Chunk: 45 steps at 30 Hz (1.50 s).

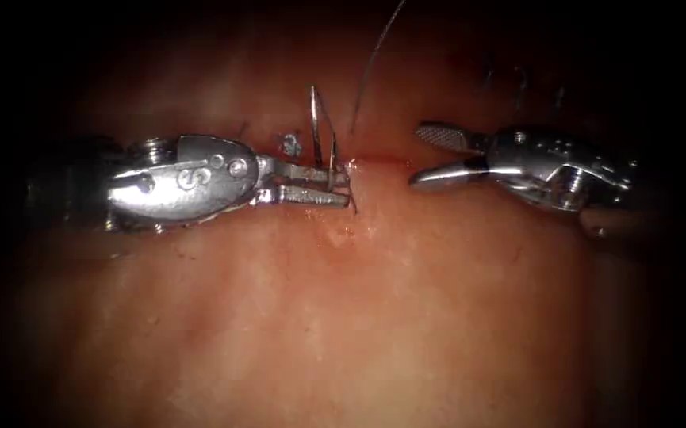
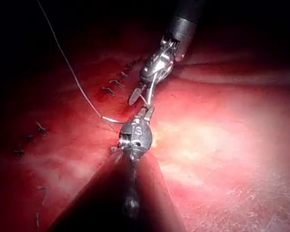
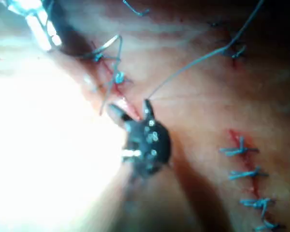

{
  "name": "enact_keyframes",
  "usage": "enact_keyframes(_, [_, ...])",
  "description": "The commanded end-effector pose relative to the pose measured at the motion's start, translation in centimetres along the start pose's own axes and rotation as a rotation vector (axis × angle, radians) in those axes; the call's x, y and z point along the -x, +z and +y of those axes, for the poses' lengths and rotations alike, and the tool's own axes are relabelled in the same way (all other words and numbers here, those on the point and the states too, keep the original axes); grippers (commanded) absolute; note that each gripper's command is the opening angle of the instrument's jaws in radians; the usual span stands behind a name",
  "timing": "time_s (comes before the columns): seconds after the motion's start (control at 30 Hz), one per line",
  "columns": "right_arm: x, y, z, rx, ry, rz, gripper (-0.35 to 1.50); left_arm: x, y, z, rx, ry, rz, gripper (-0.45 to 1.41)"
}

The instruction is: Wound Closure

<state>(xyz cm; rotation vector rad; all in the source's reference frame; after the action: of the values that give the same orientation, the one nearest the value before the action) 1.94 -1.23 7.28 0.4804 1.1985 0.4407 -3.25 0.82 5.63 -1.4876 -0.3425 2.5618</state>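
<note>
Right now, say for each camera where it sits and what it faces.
Endoscope: above and in front, facing the cut; left tool holds the needle, right tool open, holding nothing.
Left wrist: along its shaft, facing its tool.
Right wrist: along its shaft, facing its open tool.
Shared: the thread.

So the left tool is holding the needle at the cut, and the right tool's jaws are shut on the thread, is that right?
Not quite: in the endoscope view the right tool has its jaws open and holds nothing. The left tool does hold the needle at the cut, and the thread runs free.
</note>
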Motion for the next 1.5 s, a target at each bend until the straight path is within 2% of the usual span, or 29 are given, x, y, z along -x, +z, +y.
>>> enact_keyframes(0.03, [-0.01,0.17,-0.02,-0.006,-0.023,0.025,1.01,-0.05,0.0,-0.12,-0.006,0.018,0.012,-0.45])
enact_keyframes(0.17, [-0.04,0.27,-0.12,-0.008,-0.024,0.029,0.94,-0.25,-0.24,-0.35,-0.052,0.063,0.019,-0.45])
enact_keyframes(0.23, [-0.04,0.3,-0.17,-0.015,-0.014,0.03,0.76,-0.35,-0.35,-0.45,-0.074,0.077,0.022,-0.45])
enact_keyframes(0.3, [-0.03,0.34,-0.21,-0.019,0.006,0.031,0.67,-0.42,-0.43,-0.52,-0.094,0.085,0.027,-0.45])
enact_keyframes(0.37, [0.0,0.39,-0.27,-0.011,0.025,0.031,0.64,-0.47,-0.49,-0.55,-0.119,0.088,0.027,-0.45])
enact_keyframes(0.47, [0.06,0.48,-0.32,0.053,0.029,0.03,0.62,-0.49,-0.49,-0.52,-0.113,0.087,0.03,-0.45])
enact_keyframes(0.5, [0.13,0.55,-0.34,0.065,0.034,0.03,0.54,-0.48,-0.46,-0.48,-0.108,0.089,0.034,-0.45])
enact_keyframes(0.63, [0.31,0.68,-0.31,0.081,0.078,0.036,0.54,-0.34,-0.43,-0.3,-0.094,0.107,0.043,-0.45])
enact_keyframes(0.77, [0.39,0.67,-0.2,0.101,0.079,0.037,0.61,-0.21,-0.44,-0.17,-0.092,0.121,0.043,-0.45])
enact_keyframes(1.0, [0.33,0.51,-0.17,0.112,0.087,0.036,0.61,0.01,-0.34,-0.09,-0.081,0.108,0.044,-0.45])
enact_keyframes(1.13, [0.28,0.42,-0.14,0.116,0.094,0.036,0.67,0.15,-0.26,-0.06,-0.071,0.1,0.037,-0.45])
enact_keyframes(1.27, [0.28,0.47,-0.17,0.118,0.093,0.036,0.74,0.26,-0.23,0.01,-0.064,0.089,0.034,-0.45])
enact_keyframes(1.5, [0.34,0.56,-0.19,0.12,0.087,0.034,0.69,0.31,-0.28,0.05,-0.055,0.089,0.031,-0.45])
